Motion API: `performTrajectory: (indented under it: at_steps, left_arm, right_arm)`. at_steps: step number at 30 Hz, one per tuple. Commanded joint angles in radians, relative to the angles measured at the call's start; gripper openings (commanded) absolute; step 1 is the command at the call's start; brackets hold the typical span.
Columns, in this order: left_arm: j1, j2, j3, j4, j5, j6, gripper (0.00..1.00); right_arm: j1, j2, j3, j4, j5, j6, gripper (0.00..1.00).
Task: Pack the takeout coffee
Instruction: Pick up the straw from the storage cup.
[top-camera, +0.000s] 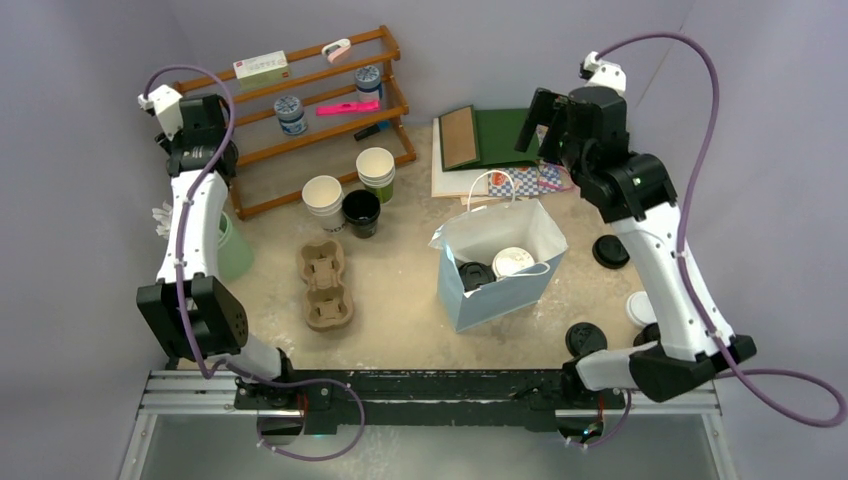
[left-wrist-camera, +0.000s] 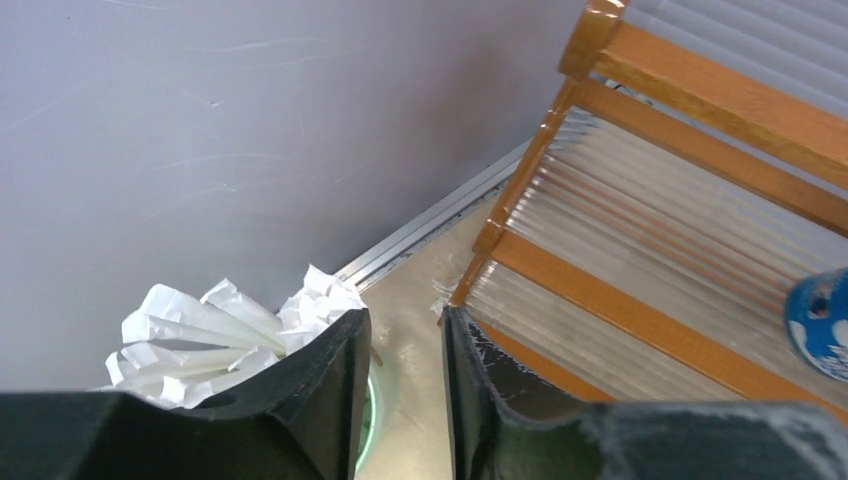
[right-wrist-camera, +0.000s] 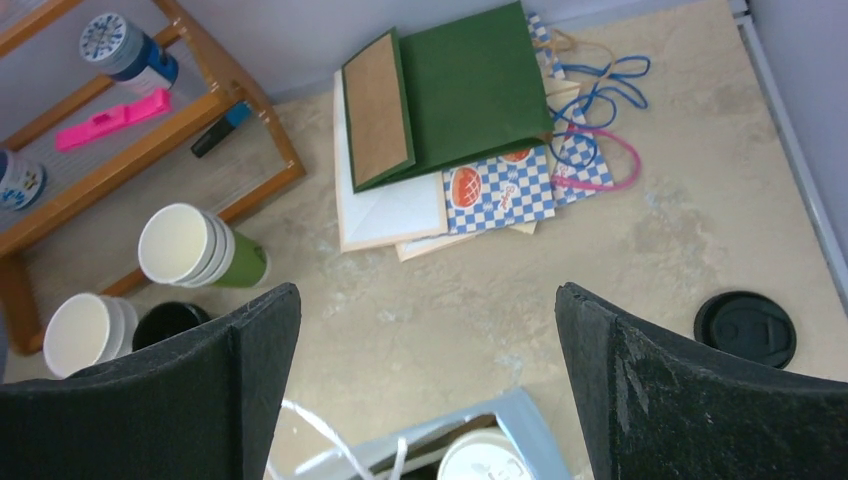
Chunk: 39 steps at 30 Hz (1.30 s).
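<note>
The takeout coffee stands inside an open light-blue paper bag (top-camera: 505, 295) at mid-table: a black-lidded cup (top-camera: 475, 275) and a white-lidded cup (top-camera: 513, 262) side by side. The right wrist view catches the white lid (right-wrist-camera: 485, 462) and the bag's rim (right-wrist-camera: 520, 410) at its bottom edge. My right gripper (top-camera: 543, 125) (right-wrist-camera: 428, 295) hangs open and empty above the table behind the bag. My left gripper (top-camera: 197, 150) (left-wrist-camera: 403, 315) is raised at the far left by the wooden rack, its jaws a narrow gap apart with nothing between them.
A brown pulp carrier (top-camera: 325, 285) lies left of the bag. Behind it stand stacked lidless cups (top-camera: 323, 200) (top-camera: 376, 172) and an open black cup (top-camera: 361, 212). Loose lids (top-camera: 610, 252) (top-camera: 586, 338) lie right. Flat paper bags (right-wrist-camera: 450, 120) and a wooden rack (left-wrist-camera: 680, 150) line the back; crumpled napkins (left-wrist-camera: 220, 320) sit far left.
</note>
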Motion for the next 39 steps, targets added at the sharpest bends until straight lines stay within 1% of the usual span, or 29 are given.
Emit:
performTrajectory:
  at_steps: [1,4,5,7,10,11,14,17,19,24,26,29,30,35,39]
  left_arm:
    - [0.034,0.008,0.002,0.027,0.039,-0.017,0.32]
    - [0.031,-0.044,-0.034,-0.047,0.094,-0.106,0.31]
    - [0.026,-0.067,-0.052,-0.075,0.123,-0.142,0.34]
    - [-0.019,-0.114,-0.085,-0.121,0.143,-0.185,0.40]
    - [-0.126,-0.145,-0.074,-0.221,0.082,-0.221,0.47]
    - [-0.144,-0.151,-0.059,-0.259,0.070,-0.242,0.48]
    - [-0.151,-0.158,-0.013,-0.419,0.065,-0.320,0.49]
    - [-0.153,-0.153,0.031,-0.609,0.007,-0.404,0.49]
    - [-0.153,-0.158,0.047,-0.659,-0.029,-0.412,0.49]
    - [-0.151,-0.210,-0.018,-0.628,-0.096,-0.345,0.48]
    - [-0.146,-0.235,-0.046,-0.581,-0.077,-0.266,0.45]
    - [-0.120,-0.299,-0.106,-0.473,-0.047,-0.136,0.44]
    - [-0.112,-0.312,-0.115,-0.457,-0.043,-0.116,0.45]
    - [-0.092,-0.327,-0.147,-0.461,-0.065,-0.104,0.44]
    - [-0.083,-0.336,-0.191,-0.434,-0.059,-0.080,0.40]
  right_arm:
    - [0.000,-0.121,-0.060,-0.006,-0.044,0.042,0.99]
    - [0.000,-0.129,-0.054,-0.025,-0.037,0.043,0.99]
    - [0.000,-0.129,-0.053,-0.027,-0.035,0.043,0.99]
    - [0.000,-0.130,-0.063,-0.025,-0.036,0.043,0.99]
    - [0.000,-0.130,-0.078,-0.021,-0.062,0.029,0.99]
    - [-0.001,-0.129,-0.076,-0.022,-0.069,0.025,0.99]
    - [0.000,-0.123,-0.070,-0.033,-0.084,0.011,0.99]
    - [0.000,-0.125,-0.078,-0.036,-0.096,0.001,0.99]
    - [0.000,-0.127,-0.085,-0.038,-0.103,0.001,0.99]
    - [0.000,-0.128,-0.088,-0.055,-0.118,-0.017,0.99]
    - [0.000,-0.124,-0.083,-0.058,-0.122,-0.024,0.99]
    - [-0.001,-0.114,-0.074,-0.059,-0.143,-0.042,0.99]
    - [0.000,-0.109,-0.069,-0.063,-0.147,-0.047,0.99]
    - [0.000,-0.086,-0.053,-0.061,-0.172,-0.061,0.99]
    - [0.000,-0.078,-0.049,-0.045,-0.191,-0.071,0.99]
